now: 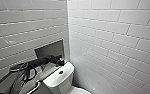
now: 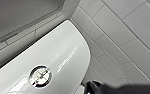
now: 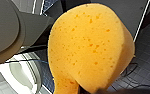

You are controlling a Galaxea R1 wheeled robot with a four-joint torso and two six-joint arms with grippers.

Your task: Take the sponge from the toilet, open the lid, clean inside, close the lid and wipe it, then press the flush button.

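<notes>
The white toilet stands in the tiled corner, its boxy tank top glossy. The round chrome flush button sits in the middle of that top. My left gripper reaches in over the tank's rear edge, just behind the button, shut and holding nothing; a dark fingertip shows beside the tank. The orange-yellow sponge looms close in the right wrist view, bent and pinched at one end by my right gripper. The lid is hard to make out.
White tiled walls close in behind and to the right of the toilet. A grey recessed panel sits behind the tank. A metal rail runs left of the tank. Cables lie on the dark tiled floor.
</notes>
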